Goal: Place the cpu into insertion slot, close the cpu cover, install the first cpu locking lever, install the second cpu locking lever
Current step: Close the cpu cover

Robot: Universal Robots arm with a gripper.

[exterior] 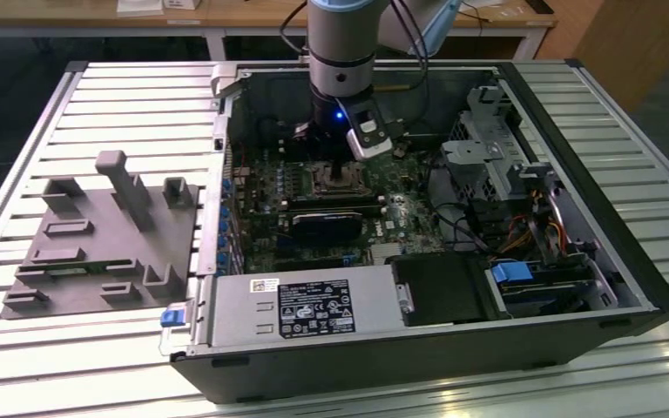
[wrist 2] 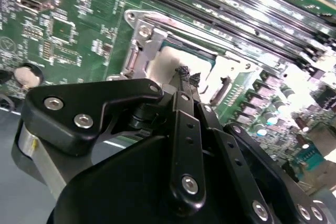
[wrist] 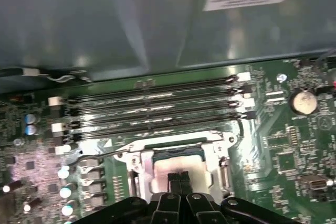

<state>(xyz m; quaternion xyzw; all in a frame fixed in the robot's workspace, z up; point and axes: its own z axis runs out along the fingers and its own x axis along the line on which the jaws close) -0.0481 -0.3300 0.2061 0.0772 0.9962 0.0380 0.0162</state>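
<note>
Second wrist view: small flat square cpu with a silver-grey metal top (wrist 2: 161,62), seated flat in the square metal-rimmed insertion slot (wrist 2: 137,51) on the green circuit board (wrist 2: 63,30). Directly beneath the black gripper (wrist 2: 188,75), pinched narrow at the tips with nothing seen between them, touching or just above the chip's top. Straight down onto the chip's middle, no sideways offset apparent. First wrist view: thin dark-silver cpu cover frame (wrist: 173,141) ringing the chip, seemingly lying flat over it; long black memory slots (wrist: 157,109) just beside, parallel to the socket's edge.
</note>
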